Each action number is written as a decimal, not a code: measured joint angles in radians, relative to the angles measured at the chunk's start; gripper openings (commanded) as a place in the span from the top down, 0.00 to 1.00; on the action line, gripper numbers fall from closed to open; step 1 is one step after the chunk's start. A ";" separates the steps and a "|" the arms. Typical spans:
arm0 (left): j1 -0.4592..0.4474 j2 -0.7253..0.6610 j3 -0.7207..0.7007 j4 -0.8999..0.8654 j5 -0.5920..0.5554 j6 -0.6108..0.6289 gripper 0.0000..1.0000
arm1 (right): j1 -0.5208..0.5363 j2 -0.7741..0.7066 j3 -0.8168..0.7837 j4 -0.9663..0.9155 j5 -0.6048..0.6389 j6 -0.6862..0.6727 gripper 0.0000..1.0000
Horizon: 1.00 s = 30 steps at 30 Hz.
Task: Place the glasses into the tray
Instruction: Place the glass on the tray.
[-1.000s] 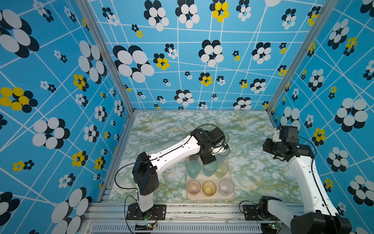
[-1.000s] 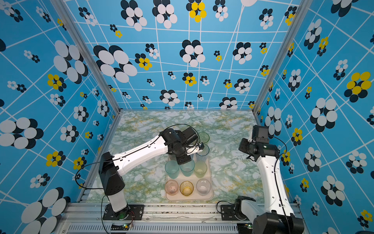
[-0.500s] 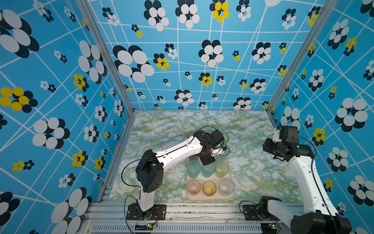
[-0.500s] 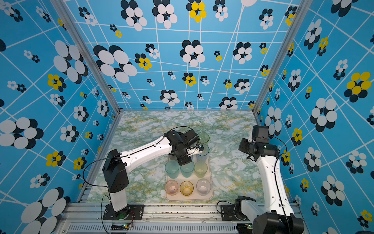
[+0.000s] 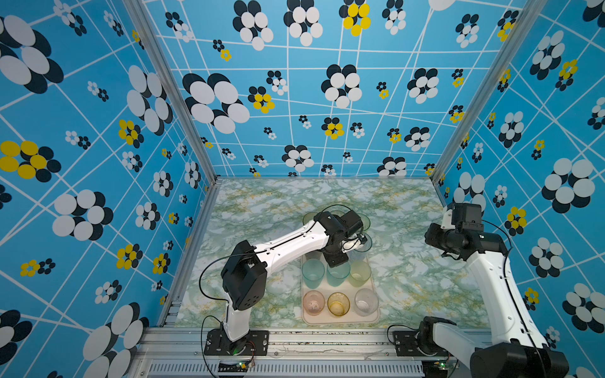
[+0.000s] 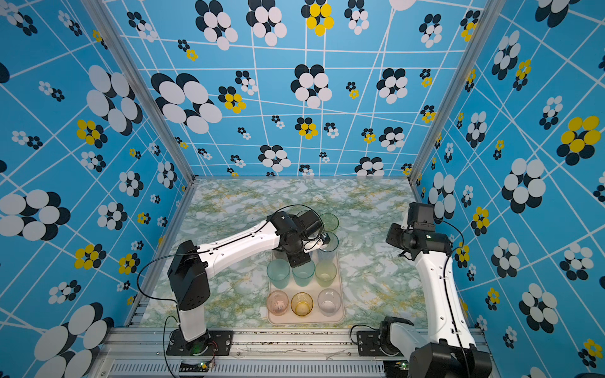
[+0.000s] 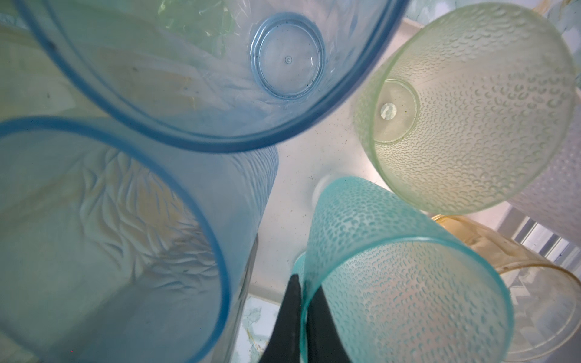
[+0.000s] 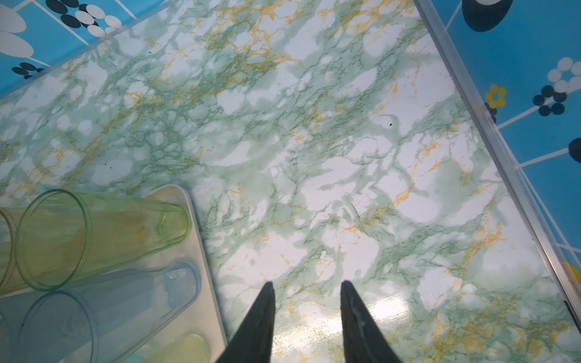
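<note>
the left gripper [image 7: 303,294] is clamped on the rim wall of the teal tumbler [image 7: 393,283], which looks set down in the tray [image 5: 340,320] just beside a blue tumbler [image 7: 110,251]. part the jaws slightly, then lift straight up so the neighbours stay upright. the right gripper [image 8: 306,290] hangs apart and empty over the tabletop [image 8: 314,141].

The cream tray [image 5: 340,321] is lying flat, carrying the glasses [image 6: 278,273] upright in rows. A pink tumbler [image 5: 313,302], amber tumbler [image 5: 338,304] and clear tumbler [image 5: 366,301] are standing nearest. A teal tumbler [image 5: 337,275] and yellow-green tumbler [image 5: 359,275] are sitting behind them, with taller blue and green ones farthest back.
</note>
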 measured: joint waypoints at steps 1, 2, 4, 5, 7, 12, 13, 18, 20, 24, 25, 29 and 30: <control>0.000 0.002 -0.002 -0.001 0.000 0.000 1.00 | 0.000 0.000 0.000 0.000 0.000 0.000 0.63; 0.000 0.004 -0.003 -0.001 0.000 0.000 1.00 | 0.000 0.000 0.000 0.000 0.000 0.000 0.63; 0.000 0.008 -0.004 0.000 0.000 0.000 0.99 | 0.000 0.000 0.000 0.000 0.000 0.000 0.63; 0.000 0.009 -0.005 0.000 0.000 0.000 0.99 | 0.000 0.000 0.000 0.000 -0.002 0.000 0.63; 0.000 0.010 -0.007 0.000 0.000 0.000 0.99 | 0.000 0.000 0.000 0.000 -0.003 0.000 0.63; 0.000 0.010 -0.008 0.000 0.000 0.000 0.99 | 0.000 0.000 0.000 0.000 -0.007 0.000 0.63; 0.000 0.010 -0.008 0.000 0.000 0.000 0.98 | 0.000 0.000 0.000 0.000 -0.008 0.000 0.63; 0.000 0.010 -0.008 0.000 -0.002 0.000 0.94 | 0.000 0.000 0.000 0.000 -0.011 0.000 0.63; 0.000 0.010 -0.008 0.000 -0.003 0.000 0.93 | 0.000 0.000 0.000 0.000 -0.011 0.000 0.63; 0.000 0.010 -0.009 0.001 -0.002 -0.002 0.92 | 0.000 0.000 0.000 0.000 -0.011 0.000 0.63; 0.000 0.010 -0.009 0.001 -0.002 -0.003 0.92 | 0.000 0.000 0.000 0.000 -0.011 0.000 0.63; 0.000 0.010 -0.009 0.003 -0.002 -0.003 0.88 | 0.000 0.000 0.000 0.000 -0.011 0.000 0.63; 0.000 0.010 -0.009 0.004 -0.002 -0.004 0.88 | 0.000 0.000 0.000 0.000 -0.011 0.000 0.63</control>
